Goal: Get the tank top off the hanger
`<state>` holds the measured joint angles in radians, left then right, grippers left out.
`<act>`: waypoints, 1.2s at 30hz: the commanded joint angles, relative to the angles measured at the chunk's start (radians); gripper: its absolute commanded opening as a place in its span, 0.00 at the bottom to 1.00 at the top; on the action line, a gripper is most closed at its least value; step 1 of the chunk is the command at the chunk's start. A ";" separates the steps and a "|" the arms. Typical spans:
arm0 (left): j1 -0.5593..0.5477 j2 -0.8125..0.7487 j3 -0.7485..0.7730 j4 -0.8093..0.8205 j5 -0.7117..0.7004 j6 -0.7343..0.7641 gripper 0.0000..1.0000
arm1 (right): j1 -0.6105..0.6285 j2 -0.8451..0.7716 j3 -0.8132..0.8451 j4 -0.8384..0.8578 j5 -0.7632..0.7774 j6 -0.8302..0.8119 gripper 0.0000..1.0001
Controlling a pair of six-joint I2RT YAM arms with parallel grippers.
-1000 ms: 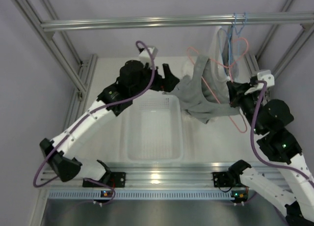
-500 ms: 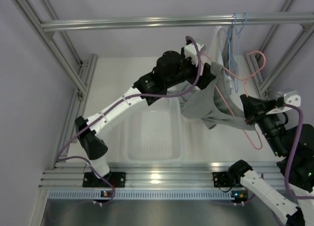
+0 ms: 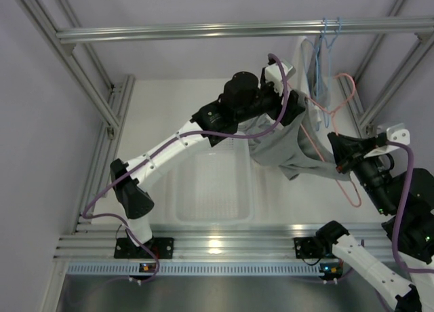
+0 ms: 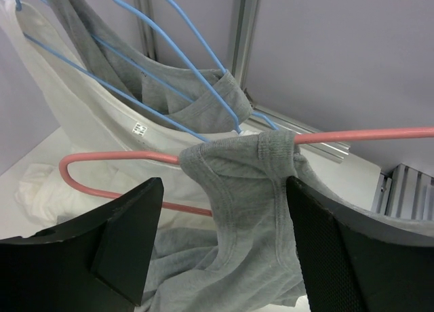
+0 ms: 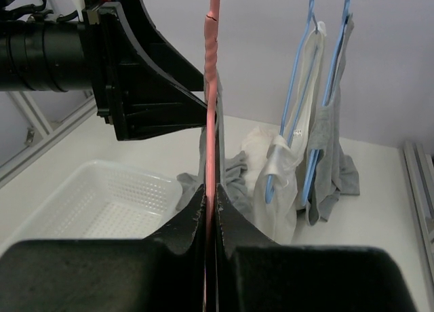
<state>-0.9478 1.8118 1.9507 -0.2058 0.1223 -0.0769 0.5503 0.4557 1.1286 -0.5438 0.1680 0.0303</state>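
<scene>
I read the right gripper (image 5: 210, 207) as pressed together on the pink wire hanger (image 5: 213, 88). The grey cotton tank top (image 4: 244, 169) hangs by one strap over that hanger's arm. The left gripper (image 4: 222, 203) is spread, its fingers either side of the strap, near the white perforated plastic basket (image 3: 210, 183).

my gripper (image 5: 210, 202) pinched on pink hanger (image 5: 213, 68) | grey tank top (image 5: 231, 178) draped just ahead | white basket (image 5: 81, 210) ahead-left | blue hangers (image 5: 296, 81) ahead-right

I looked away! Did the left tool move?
Yes. The left tool went right, from the white basket toward the blue hangers.
</scene>
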 commanded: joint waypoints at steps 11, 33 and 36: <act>-0.002 -0.046 -0.012 0.078 0.053 -0.012 0.77 | 0.014 0.037 0.034 0.012 0.038 0.005 0.00; 0.000 0.007 0.063 0.083 -0.309 -0.041 0.00 | 0.013 0.009 0.023 0.012 -0.005 0.019 0.00; 0.000 0.011 0.088 0.083 -0.406 -0.043 0.00 | 0.013 -0.020 -0.003 0.012 -0.008 0.019 0.00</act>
<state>-0.9504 1.8145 1.9732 -0.1802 -0.1280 -0.1059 0.5510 0.4747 1.1313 -0.5476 0.1535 0.0483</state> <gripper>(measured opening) 0.036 0.010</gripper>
